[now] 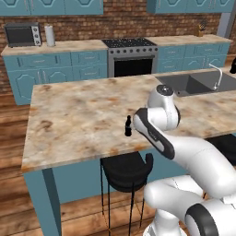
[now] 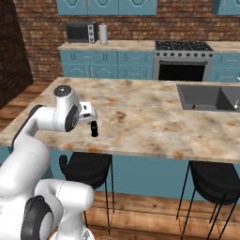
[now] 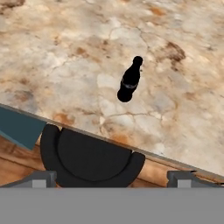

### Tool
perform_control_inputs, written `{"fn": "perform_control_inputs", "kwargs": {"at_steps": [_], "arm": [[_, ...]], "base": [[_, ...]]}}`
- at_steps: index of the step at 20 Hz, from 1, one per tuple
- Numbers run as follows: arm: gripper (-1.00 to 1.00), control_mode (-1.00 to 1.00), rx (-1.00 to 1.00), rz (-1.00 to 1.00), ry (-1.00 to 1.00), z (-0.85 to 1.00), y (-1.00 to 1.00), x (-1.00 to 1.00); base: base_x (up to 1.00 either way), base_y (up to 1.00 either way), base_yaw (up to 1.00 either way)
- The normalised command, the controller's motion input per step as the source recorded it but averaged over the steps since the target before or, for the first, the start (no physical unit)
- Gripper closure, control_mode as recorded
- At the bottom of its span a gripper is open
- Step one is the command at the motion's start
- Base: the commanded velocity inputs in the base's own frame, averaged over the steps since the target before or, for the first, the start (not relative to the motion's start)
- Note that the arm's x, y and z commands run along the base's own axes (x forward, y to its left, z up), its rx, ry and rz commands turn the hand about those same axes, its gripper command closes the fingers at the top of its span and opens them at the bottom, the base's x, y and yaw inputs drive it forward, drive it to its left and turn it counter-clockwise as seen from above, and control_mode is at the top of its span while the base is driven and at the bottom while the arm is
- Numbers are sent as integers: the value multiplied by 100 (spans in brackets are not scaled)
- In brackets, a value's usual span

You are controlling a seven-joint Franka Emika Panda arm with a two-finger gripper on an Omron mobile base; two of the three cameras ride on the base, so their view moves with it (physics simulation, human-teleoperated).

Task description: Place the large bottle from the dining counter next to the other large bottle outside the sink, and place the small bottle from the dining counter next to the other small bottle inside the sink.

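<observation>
The small bottle (image 1: 128, 126) (image 2: 94, 128) (image 3: 130, 80), short and black with a thin grey label band, stands upright on the dining counter (image 1: 78, 115) (image 2: 140, 117) near its front edge. My gripper (image 2: 89, 118) (image 3: 112, 178) hovers just above and in front of it, open, with nothing between its fingers. In the sink (image 1: 193, 85) (image 2: 206, 96) lies the other small bottle (image 2: 193, 107), a tiny reddish spot. A black shape (image 1: 233, 66) cut off by the right edge stands beyond the sink; I cannot tell which large bottle it is.
Black stools (image 1: 126, 170) (image 2: 86, 168) (image 2: 215, 180) (image 3: 87, 157) sit under the counter's front edge. A thin faucet (image 1: 215, 76) rises at the sink. Along the back wall are a stove (image 1: 131, 55) and a microwave (image 1: 22, 34).
</observation>
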Motion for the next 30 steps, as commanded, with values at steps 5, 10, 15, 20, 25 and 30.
{"fn": "perform_control_inputs", "kwargs": {"at_steps": [5,10,15,20,25,30], "arm": [[-100,-100,1,-10,-5,-13,0,1],[-100,-100,11,-3,-3,-10,0,17],[-100,-100,11,0,-1,-8,0,27],[-100,-100,0,0,0,-4,0,26],[-100,-100,0,0,0,-4,2,18],[-100,-100,0,-1,-2,-2,3,7]], "base": [[0,0,0],[0,0,0],[0,0,0],[0,0,0],[0,0,0],[0,0,0]]}}
